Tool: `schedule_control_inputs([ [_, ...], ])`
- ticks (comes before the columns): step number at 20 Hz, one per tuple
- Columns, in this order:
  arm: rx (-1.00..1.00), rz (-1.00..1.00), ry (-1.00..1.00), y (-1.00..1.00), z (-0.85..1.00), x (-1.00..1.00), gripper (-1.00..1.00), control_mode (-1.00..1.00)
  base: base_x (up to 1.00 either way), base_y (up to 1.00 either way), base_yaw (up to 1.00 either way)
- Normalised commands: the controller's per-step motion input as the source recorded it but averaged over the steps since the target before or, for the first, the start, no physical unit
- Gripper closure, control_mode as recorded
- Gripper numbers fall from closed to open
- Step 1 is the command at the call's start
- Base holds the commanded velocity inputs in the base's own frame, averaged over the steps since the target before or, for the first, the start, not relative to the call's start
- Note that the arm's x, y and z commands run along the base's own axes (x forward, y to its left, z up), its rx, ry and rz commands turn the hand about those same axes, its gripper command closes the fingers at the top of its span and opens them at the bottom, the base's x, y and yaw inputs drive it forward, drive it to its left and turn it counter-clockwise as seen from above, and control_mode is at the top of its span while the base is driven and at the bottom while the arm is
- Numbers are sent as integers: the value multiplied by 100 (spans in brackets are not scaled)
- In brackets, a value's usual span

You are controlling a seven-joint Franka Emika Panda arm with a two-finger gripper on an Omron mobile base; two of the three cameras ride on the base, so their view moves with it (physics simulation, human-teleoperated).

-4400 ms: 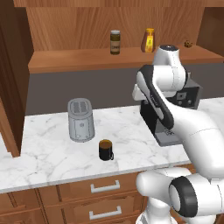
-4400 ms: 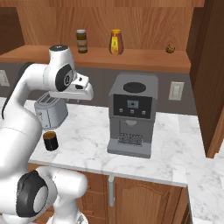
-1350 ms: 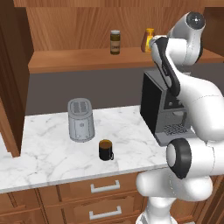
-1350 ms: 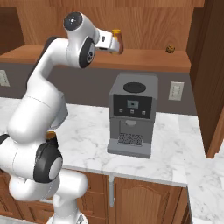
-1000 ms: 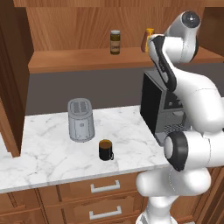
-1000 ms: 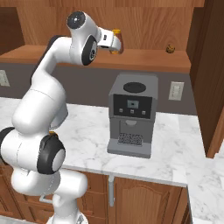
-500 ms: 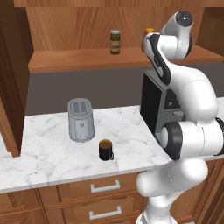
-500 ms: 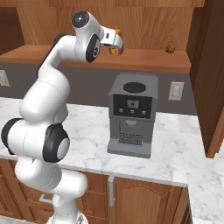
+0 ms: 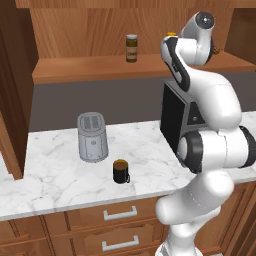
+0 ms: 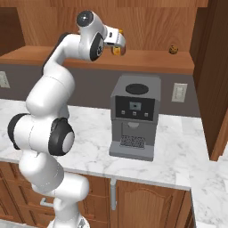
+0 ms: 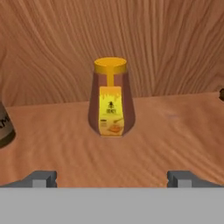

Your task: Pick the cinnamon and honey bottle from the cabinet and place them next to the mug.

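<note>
Nothing is moved yet. The jaws (image 11: 112, 178) stand wide open and empty, with the honey bottle (image 11: 111, 99) upright straight ahead on the cabinet (image 9: 90, 20) shelf, centred between them. The cinnamon (image 9: 131, 48) waits off to one side, the mug (image 9: 120, 171) far below on the tabletop (image 9: 55, 172).

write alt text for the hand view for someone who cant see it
A honey bottle with a yellow cap and label stands upright on the wooden cabinet shelf, centred ahead of the open gripper. The edge of a dark jar shows at far left, against a wood-grain back wall.
</note>
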Motion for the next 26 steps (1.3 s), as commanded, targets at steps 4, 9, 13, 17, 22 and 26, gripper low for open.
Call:
schedule_control_inputs([
  [4, 0, 0, 0, 0, 0, 15, -100, -100, 0, 0, 0],
  [9, 0, 0, 0, 0, 0, 16, -100, -100, 0, 0, 0],
  [13, 0, 0, 0, 0, 0, 22, -100, -100, 0, 0, 0],
  [17, 0, 0, 0, 0, -7, 27, -100, -100, 0, 0, 0],
  [22, 0, 0, 0, 0, -6, 22, -100, -100, 0, 0, 0],
  [26, 0, -1, 0, -1, 0, 16, -100, -100, 0, 0, 0],
])
